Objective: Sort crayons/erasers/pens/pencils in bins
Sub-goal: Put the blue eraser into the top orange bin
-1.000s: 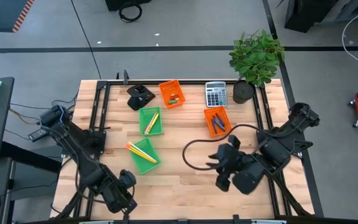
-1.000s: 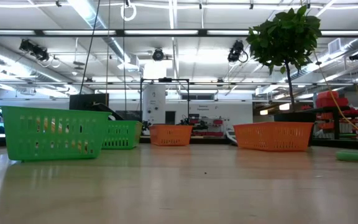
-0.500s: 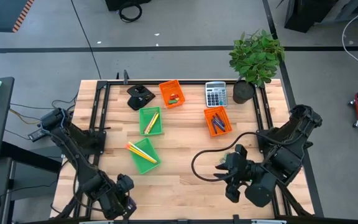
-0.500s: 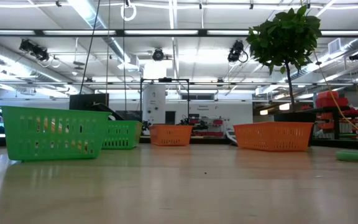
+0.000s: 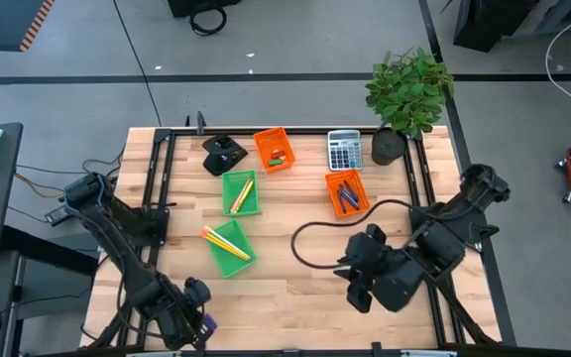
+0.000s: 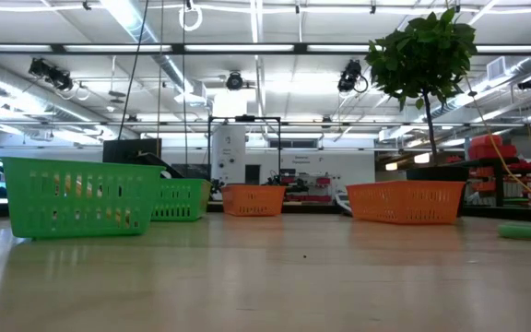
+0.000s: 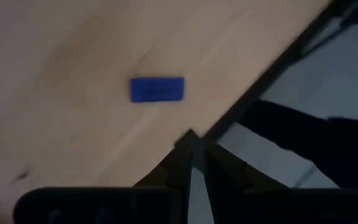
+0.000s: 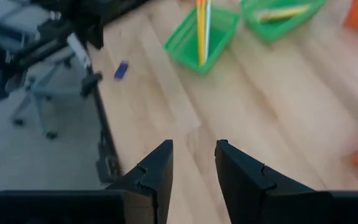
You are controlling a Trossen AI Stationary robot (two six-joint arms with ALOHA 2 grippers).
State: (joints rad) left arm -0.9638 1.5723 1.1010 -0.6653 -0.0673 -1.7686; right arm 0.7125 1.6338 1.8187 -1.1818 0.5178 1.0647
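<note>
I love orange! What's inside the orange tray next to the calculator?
From above, the orange tray beside the calculator holds a few slim pens, dark blue and red, lying slanted. Anything beneath them is covered, and the low view shows only its wall.

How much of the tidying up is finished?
Nearly all. Pencils lie in the green bins, pens and erasers in the orange bins. Nothing is held: the left tool is nearly shut, empty. One blue eraser remains on the table beside it.
</note>
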